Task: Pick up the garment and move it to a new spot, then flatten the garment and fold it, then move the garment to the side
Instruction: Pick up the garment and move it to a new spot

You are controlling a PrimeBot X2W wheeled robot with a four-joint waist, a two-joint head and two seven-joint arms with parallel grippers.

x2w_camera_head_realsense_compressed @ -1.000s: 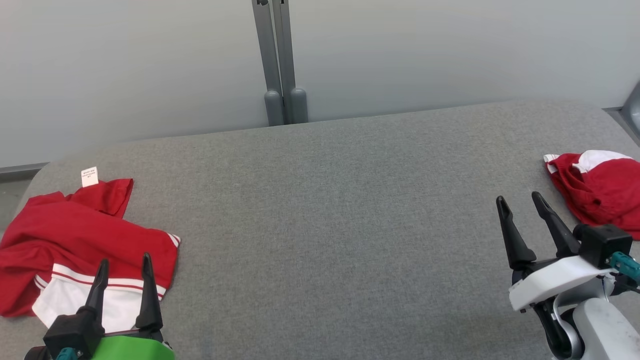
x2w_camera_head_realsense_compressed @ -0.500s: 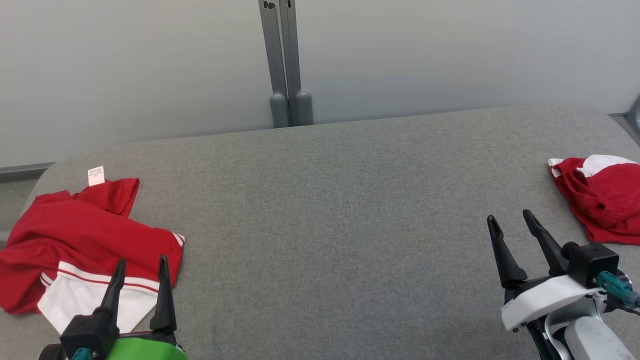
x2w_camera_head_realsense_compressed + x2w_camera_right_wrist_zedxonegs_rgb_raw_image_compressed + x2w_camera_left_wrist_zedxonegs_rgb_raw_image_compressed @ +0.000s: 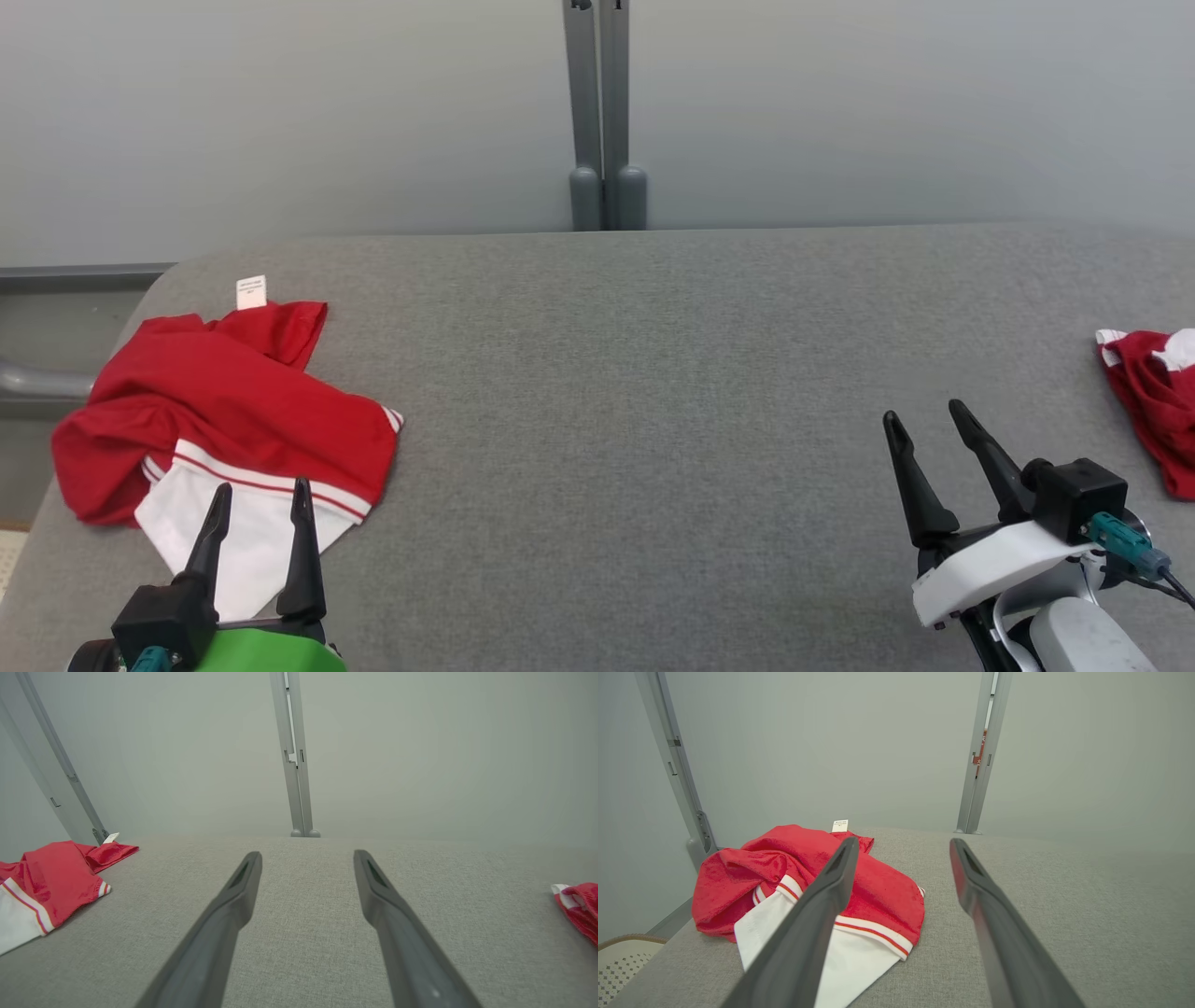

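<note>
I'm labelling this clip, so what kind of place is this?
Likely a robot test cell for laundry folding: a grey fabric-covered table, plain wall panels joined by a metal post, and a crumpled red-and-white garment at left.

free table (image 3: pixel 653 373) right of garment (image 3: pixel 233 411)

Black-fingered left claw (image 3: pixel 261 485) has a green wrist shell (image 3: pixel 257 651), right claw (image 3: pixel 924 411) a white wrist shell (image 3: pixel 980 566).

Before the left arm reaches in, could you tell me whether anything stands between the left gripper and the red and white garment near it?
Nothing visible does. The open left gripper points at the red and white garment lying crumpled just ahead of it on the grey table, with no other thing between them.
</note>
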